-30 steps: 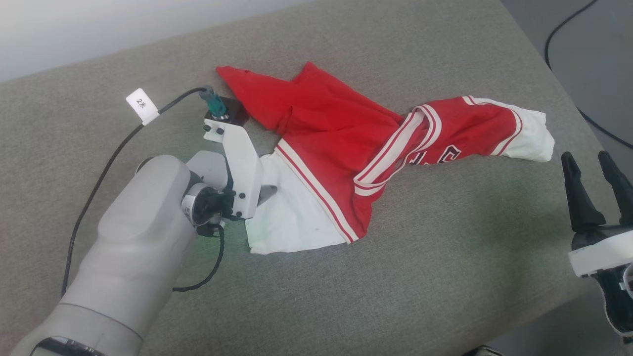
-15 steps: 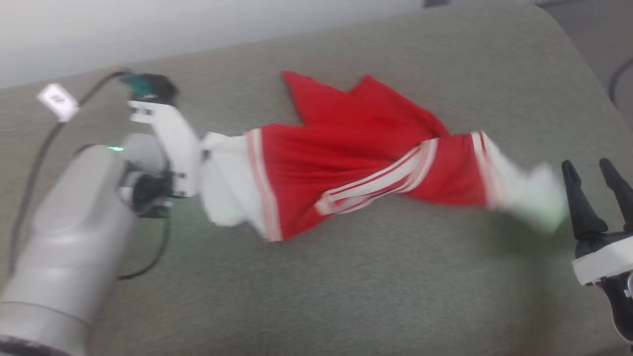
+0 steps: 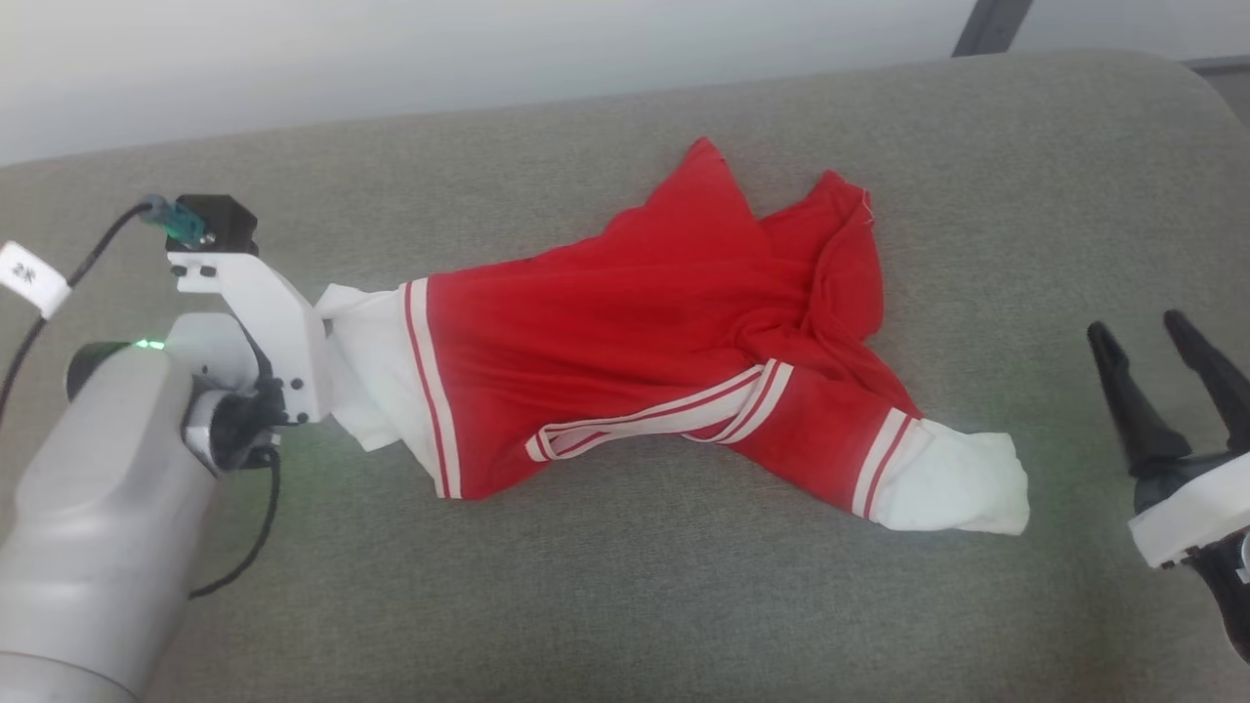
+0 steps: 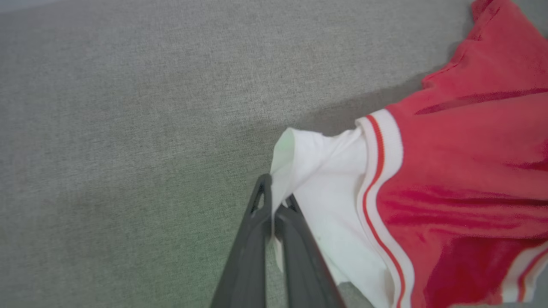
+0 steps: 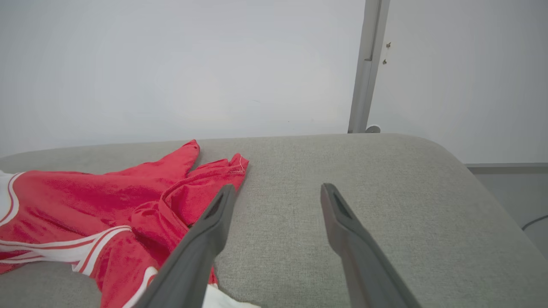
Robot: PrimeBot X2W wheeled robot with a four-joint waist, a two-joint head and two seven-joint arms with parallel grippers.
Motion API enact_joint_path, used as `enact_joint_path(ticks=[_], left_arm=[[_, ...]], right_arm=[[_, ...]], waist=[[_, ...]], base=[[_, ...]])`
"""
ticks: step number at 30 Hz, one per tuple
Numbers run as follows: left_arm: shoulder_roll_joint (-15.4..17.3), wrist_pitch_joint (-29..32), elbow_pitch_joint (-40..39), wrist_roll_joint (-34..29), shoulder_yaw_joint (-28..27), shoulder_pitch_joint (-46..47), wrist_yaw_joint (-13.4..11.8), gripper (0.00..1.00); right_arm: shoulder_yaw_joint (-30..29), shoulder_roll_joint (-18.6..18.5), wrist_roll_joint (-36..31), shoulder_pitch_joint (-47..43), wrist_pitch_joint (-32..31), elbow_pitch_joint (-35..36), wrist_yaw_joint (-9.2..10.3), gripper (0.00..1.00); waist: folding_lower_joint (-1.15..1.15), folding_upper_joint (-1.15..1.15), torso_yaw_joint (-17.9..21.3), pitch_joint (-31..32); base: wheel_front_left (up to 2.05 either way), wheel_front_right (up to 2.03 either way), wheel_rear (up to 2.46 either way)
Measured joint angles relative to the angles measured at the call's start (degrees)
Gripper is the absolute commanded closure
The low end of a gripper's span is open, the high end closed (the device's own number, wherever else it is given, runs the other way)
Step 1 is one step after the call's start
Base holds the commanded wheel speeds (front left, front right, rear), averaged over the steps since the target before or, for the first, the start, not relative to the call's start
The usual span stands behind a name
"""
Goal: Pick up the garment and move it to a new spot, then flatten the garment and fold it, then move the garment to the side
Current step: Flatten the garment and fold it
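Observation:
The garment (image 3: 625, 332), bright red with white sleeve ends and striped trim, lies stretched across the grey cushioned surface (image 3: 625, 605). My left gripper (image 4: 274, 194) is shut on the edge of its left white sleeve end (image 4: 325, 179), which is lifted a little off the surface. In the head view the left arm's white wrist bracket (image 3: 278, 322) hides those fingers. The other white sleeve end (image 3: 952, 483) rests at the lower right. To its right my right gripper (image 3: 1147, 327) stands open and empty, clear of the cloth; its own view has the same gripper (image 5: 277, 190) beside the garment (image 5: 85, 196).
A black cable with a white tag (image 3: 27, 278) runs to the left wrist camera. A pale wall (image 5: 171, 64) with a grey post (image 5: 366, 64) stands behind the surface. The surface's rounded corner (image 5: 449, 154) drops to the floor at the right.
My left gripper has shut on the white sleeve end and pulled it left, drawing the garment out lengthwise. The head camera has also shifted. The right gripper stays open.

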State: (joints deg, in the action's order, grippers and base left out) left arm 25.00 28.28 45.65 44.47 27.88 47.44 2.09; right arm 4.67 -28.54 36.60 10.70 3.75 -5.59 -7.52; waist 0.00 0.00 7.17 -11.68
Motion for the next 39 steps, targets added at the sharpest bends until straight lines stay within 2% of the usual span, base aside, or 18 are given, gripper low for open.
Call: enact_joint_path(ticks=[1,2,8,14,19,22,26,32,33,35,36,38,39], left_arm=[[-0.19,-1.22,0.0,-0.13,-0.1,-0.33,-0.25,0.29],[-0.45,-2.4,0.0,-0.13,-0.25,-0.65,-0.33,0.0],[-0.82,-11.38,-2.68,-1.65,-0.46,-4.14,-0.82,0.0],[-2.64,-22.73,-10.24,-2.33,-1.45,-9.77,-1.78,0.0],[-5.27,-33.81,-18.3,-3.66,-2.23,-15.75,-4.86,0.0],[-6.57,-39.39,-22.78,-6.71,-1.21,-19.4,-7.49,0.0],[-8.62,-42.78,-28.75,-10.5,-0.8,-25.28,-11.2,0.0],[-10.93,-43.26,-33.27,-13.43,-2.07,-29.76,-12.49,0.0],[-11.15,-43.26,-33.89,-13.72,-2.53,-30.11,-12.5,0.0],[-11.51,-43.26,-34.72,-14.15,-3.68,-30.94,-12.48,0.0],[-11.69,-43.26,-34.88,-14.43,-4.14,-31.28,-12.4,0.0],[-12.21,-43.26,-35.32,-15.11,-5.01,-31.81,-12.07,0.0],[-12.45,-43.26,-35.31,-15.44,-5.31,-31.95,-11.91,0.0]], right_arm=[[0.47,-0.45,0.0,-0.02,-0.58,0.15,0.0,0.0],[0.89,-0.87,-0.01,-0.1,-1.09,0.31,0.0,0.0],[6.73,-5.87,-0.44,-0.46,-5.9,2.12,0.0,0.0],[18.17,-16.99,4.5,-0.27,-14.43,5.92,-0.01,0.0],[25.38,-26.37,10.23,3.74,-18.81,9.28,-0.02,0.0],[29.39,-29.95,14.12,7.12,-21.31,10.42,0.0,0.0],[35.99,-33.87,18.89,13.02,-23.79,10.87,-0.02,0.0],[42.41,-36.45,22.49,18.12,-25.29,9.83,-0.02,0.0],[43.62,-36.55,23.07,18.81,-25.52,9.7,-0.02,0.04],[46.04,-36.87,24.04,19.97,-26.06,9.99,-0.02,0.57],[47.0,-37.04,24.64,20.54,-26.06,10.23,-0.02,0.66],[48.82,-37.52,25.3,21.89,-26.03,10.6,-0.02,0.97],[49.74,-37.8,25.57,22.49,-25.96,10.77,-0.02,1.0]], waist=[[0.0,0.0,-0.23,0.0],[0.0,0.0,-0.45,0.05],[0.0,0.0,-2.03,0.55],[0.0,0.0,-4.75,0.61],[0.0,0.0,-7.63,-0.03],[0.0,0.0,-9.43,-0.77],[0.0,0.0,-12.33,-2.34],[0.0,0.0,-15.41,-3.99],[0.0,0.0,-15.74,-4.2],[0.0,0.0,-16.2,-4.51],[0.0,0.0,-16.32,-4.6],[0.0,0.0,-16.39,-4.65],[0.0,0.0,-16.37,-4.64]], base=[[0.0,0.0,0.0],[0.0,0.0,0.0],[0.0,0.0,0.0],[0.0,0.0,0.0],[0.0,0.0,0.0],[0.0,0.0,0.0],[0.0,0.0,0.0],[0.0,0.0,0.0],[0.0,0.0,0.0],[0.0,0.0,0.0],[0.0,0.0,0.0],[0.0,0.0,0.0],[0.0,0.0,0.0]])
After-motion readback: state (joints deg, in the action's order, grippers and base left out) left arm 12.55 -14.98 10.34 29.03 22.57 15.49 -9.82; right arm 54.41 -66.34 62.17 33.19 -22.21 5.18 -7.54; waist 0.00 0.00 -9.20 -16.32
